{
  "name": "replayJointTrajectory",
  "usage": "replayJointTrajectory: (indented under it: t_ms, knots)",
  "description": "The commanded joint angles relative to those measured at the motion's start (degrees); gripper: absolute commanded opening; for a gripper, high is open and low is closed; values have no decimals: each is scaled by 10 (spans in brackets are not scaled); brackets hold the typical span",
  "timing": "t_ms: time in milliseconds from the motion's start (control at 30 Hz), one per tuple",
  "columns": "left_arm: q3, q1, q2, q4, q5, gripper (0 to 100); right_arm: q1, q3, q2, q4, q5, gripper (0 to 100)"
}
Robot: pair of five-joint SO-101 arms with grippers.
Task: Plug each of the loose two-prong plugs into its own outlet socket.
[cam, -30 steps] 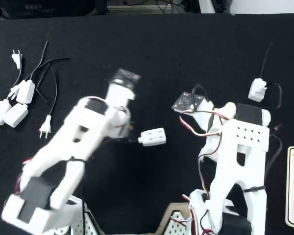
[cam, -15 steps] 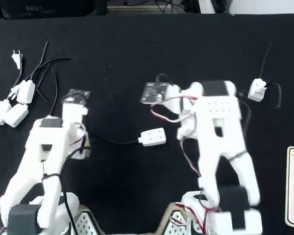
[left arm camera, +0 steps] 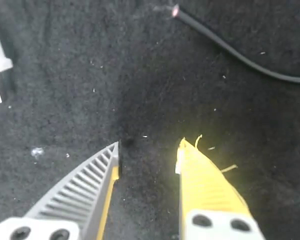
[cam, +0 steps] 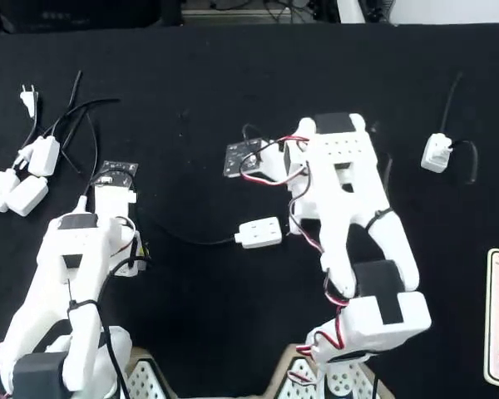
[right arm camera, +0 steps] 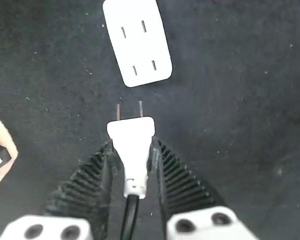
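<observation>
Both arms have swung since a second ago — my left arm back off the outlet socket, my right arm in over it. Left jaws hang released above bare counter, a black cord nearby. Right jaws are clenched on a two-prong plug — prongs aimed at the socket, just short, not touching.
</observation>
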Motion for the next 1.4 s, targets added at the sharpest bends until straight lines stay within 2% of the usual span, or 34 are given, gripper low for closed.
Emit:
replayJointTrajectory:
  t_ms: [0, 200, 367, 600, 933, 1200, 1367]
  knots:
    - [-3, -7, -15, -7, -4, 191, -26, -33, 1, -2, 8, 10]
    - [-3, -7, -15, -7, -4, 191, -38, -27, 23, -61, 8, 10]
    - [-3, -7, -15, -7, -4, 191, -38, -27, 34, -65, 10, 10]
    - [-3, -7, -15, -4, -3, 191, -39, -24, 38, -91, 46, 10]
    - [-2, -7, -15, -4, -3, 191, -82, 7, 38, -90, 46, 10]
    - [-2, -7, -15, -4, -3, 191, -84, 10, 35, -81, 46, 10]
    - [-2, -7, -15, -4, -3, 191, -60, 10, 22, -81, 62, 10]
